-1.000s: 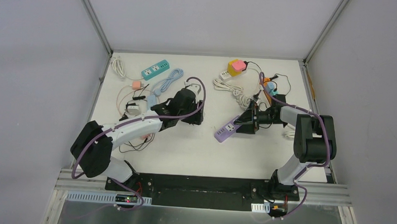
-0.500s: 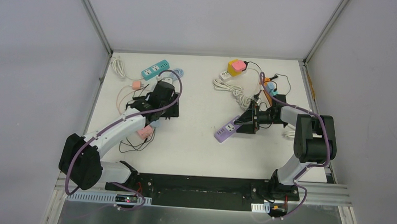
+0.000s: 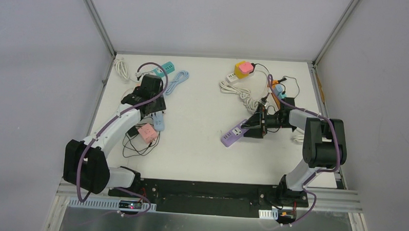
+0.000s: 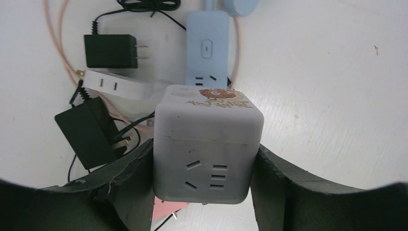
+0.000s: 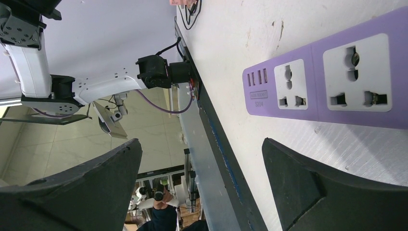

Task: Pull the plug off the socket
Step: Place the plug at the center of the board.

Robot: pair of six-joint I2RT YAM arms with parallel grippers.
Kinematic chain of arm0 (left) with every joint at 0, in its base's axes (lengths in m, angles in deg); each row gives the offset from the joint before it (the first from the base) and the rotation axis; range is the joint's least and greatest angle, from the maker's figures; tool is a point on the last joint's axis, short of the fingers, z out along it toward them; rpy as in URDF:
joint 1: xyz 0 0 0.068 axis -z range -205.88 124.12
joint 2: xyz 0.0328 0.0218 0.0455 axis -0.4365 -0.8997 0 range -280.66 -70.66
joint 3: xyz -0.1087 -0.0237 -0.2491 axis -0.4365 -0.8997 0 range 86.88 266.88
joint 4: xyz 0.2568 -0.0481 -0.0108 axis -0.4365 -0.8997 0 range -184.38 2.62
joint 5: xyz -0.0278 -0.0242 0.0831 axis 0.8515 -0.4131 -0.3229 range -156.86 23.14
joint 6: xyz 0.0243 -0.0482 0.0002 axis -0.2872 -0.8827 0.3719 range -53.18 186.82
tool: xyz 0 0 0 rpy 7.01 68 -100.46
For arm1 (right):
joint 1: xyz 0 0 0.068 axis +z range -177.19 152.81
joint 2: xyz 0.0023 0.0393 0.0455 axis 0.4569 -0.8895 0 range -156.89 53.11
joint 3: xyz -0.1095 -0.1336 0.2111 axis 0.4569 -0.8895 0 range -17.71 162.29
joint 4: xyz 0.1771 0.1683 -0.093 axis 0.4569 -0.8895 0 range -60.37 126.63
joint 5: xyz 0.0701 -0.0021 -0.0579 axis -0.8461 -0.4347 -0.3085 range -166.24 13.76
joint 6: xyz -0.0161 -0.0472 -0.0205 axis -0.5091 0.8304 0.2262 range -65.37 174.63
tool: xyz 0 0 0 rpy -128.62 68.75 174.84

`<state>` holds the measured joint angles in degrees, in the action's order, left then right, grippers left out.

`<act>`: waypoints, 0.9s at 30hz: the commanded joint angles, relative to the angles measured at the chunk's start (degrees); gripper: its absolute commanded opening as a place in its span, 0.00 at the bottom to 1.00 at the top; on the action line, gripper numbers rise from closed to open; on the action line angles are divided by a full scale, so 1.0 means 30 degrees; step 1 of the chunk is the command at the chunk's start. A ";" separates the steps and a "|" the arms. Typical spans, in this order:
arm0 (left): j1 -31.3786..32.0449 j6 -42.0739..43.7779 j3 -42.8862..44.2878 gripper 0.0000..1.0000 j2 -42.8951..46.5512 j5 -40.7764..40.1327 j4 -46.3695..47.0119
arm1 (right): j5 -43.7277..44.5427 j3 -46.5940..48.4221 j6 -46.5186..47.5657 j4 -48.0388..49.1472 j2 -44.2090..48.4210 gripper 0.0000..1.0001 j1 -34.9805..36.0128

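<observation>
My left gripper [image 4: 204,188] is shut on a grey-white cube socket [image 4: 208,144] with a red-brown print on top, and holds it above the table; no plug shows in its facing outlets. In the top view my left gripper [image 3: 153,104] hangs over the pile of adapters at the left. The purple power strip [image 3: 233,134] lies mid-right, its outlets empty in the right wrist view [image 5: 337,82]. My right gripper [image 3: 251,126] is open, low by the strip's right end, its jaws [image 5: 202,178] spread wide with nothing between them.
Under the left gripper lie a light blue strip [image 4: 207,53], a white adapter [image 4: 120,86], two black adapters [image 4: 113,50] [image 4: 89,132] and thin cables. A pink cube [image 3: 146,132], a teal strip [image 3: 168,68], a yellow-pink cube [image 3: 243,68] and white cable [image 3: 234,88] lie around.
My left arm has swung from the table's middle to the back left with the cube in its jaws. The right arm and purple strip have not moved.
</observation>
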<state>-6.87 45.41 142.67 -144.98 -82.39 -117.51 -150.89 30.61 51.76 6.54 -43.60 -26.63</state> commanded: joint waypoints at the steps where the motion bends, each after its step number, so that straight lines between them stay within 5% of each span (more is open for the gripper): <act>1: -0.1124 -0.0781 0.1385 0.00 -0.0693 -0.1580 -0.0208 | -0.0514 0.0624 0.0561 0.0009 0.0707 1.00 -0.0127; 27: -0.5649 0.0145 0.8664 0.00 -0.9612 0.1141 -0.3350 | -0.0750 0.0567 0.0758 -0.0020 0.0653 1.00 -0.0142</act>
<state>-22.68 43.99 163.32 -170.82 -81.32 -123.95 -151.09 30.61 52.20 6.28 -43.57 -26.63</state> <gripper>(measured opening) 0.606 0.996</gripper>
